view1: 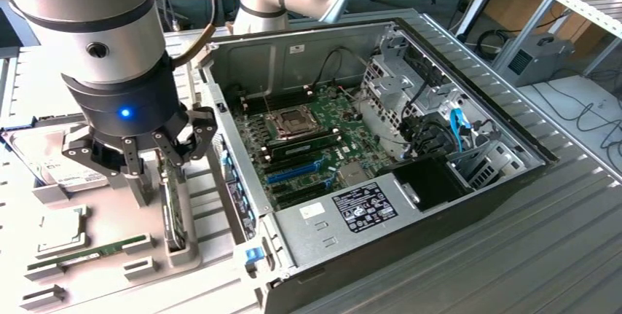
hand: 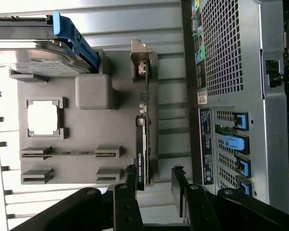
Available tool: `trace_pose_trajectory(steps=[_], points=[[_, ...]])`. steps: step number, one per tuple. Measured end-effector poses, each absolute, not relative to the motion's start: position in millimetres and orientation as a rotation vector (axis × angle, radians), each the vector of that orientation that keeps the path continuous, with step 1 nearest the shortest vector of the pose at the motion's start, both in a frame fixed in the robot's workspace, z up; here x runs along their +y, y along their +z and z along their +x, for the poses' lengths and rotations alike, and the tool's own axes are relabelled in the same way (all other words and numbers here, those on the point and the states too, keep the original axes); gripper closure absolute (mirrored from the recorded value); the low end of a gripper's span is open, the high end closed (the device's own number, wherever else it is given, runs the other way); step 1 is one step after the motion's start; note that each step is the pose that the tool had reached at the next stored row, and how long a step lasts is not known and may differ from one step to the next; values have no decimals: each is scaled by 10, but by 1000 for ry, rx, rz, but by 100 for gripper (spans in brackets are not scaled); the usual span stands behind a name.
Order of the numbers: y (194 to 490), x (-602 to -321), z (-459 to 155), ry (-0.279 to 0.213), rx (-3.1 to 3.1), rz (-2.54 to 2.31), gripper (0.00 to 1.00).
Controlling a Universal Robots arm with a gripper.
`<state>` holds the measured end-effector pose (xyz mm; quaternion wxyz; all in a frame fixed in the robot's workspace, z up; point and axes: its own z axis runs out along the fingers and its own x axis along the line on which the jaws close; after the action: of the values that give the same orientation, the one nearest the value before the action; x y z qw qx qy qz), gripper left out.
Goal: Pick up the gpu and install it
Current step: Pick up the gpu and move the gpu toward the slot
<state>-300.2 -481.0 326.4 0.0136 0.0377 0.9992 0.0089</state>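
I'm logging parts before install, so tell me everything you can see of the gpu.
The gpu is a thin flat card, black on one face, with a green board edge and a silver metal bracket at one end. It stands on its long edge in the gray holder, beside the computer case. The open gripper hangs over the end away from the bracket, fingers either side, not clamped.
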Motion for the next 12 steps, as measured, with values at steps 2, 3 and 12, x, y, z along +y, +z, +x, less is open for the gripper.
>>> trace_pose_trajectory(steps=[2,3,12], points=[[3241,-4790,-3015,26,3112,117,58],[3228,-4782,-3024,26,3112,117,58],[3105,-4700,-3053,23,3112,117,58]])
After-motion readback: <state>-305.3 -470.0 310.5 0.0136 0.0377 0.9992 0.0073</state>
